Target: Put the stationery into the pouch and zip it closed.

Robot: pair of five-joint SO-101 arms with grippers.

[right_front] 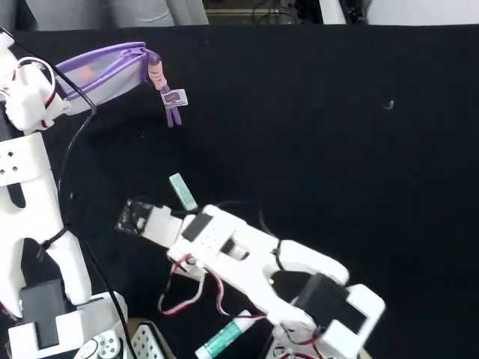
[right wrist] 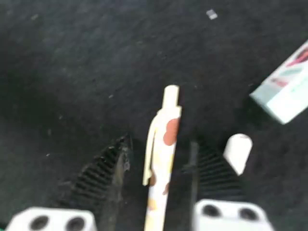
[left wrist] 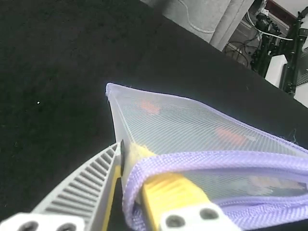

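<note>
The purple mesh pouch (right_front: pixel 101 71) is held up above the table at the far left, its mouth unzipped and a charm (right_front: pixel 171 97) dangling from the zipper. My left gripper (left wrist: pixel 129 154) is shut on the pouch (left wrist: pixel 192 130) at its edge, with the yellow finger inside and the white one outside. My right gripper (right_front: pixel 135 217) is low over the cloth near the middle and stands open. A cream pen with orange spots (right wrist: pixel 163 120) lies between its fingers with a gap on each side. A teal eraser (right_front: pixel 182 192) lies just beyond it.
A teal and white tube (right_front: pixel 224 338) lies at the near edge under the right arm. A small white cap-like piece (right wrist: pixel 238 151) sits beside one right finger, and the eraser (right wrist: pixel 284 98) is farther off. Black cloth (right_front: pixel 337 134) covers the table.
</note>
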